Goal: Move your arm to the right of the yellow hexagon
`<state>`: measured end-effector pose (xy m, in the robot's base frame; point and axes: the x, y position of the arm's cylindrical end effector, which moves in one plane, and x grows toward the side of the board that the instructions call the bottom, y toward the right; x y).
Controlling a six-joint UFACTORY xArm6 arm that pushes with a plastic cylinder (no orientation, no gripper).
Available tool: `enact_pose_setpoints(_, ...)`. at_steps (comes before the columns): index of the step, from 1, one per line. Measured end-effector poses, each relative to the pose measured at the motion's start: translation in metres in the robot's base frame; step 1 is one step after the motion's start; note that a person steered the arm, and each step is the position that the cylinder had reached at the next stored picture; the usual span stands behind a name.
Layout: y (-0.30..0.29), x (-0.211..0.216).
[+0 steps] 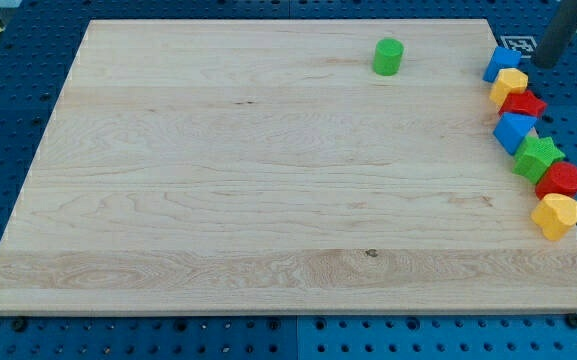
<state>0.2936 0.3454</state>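
The yellow hexagon (509,84) lies near the board's right edge, toward the view's top, between a blue block (501,63) above it and a red star (523,105) below it. My dark rod comes down from the view's top right corner. My tip (541,63) sits just off the board's right edge, up and to the right of the yellow hexagon, with a small gap between them, and right of the blue block.
Down the right edge lie a second blue block (514,131), a green star (538,157), a red cylinder (561,180) and a yellow heart (556,215). A green cylinder (388,56) stands alone near the top. The wooden board (268,180) rests on a blue pegboard table.
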Motion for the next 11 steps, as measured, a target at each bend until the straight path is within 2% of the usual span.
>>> enact_pose_setpoints(3,0.000,0.030)
enact_pose_setpoints(11,-0.001,0.050)
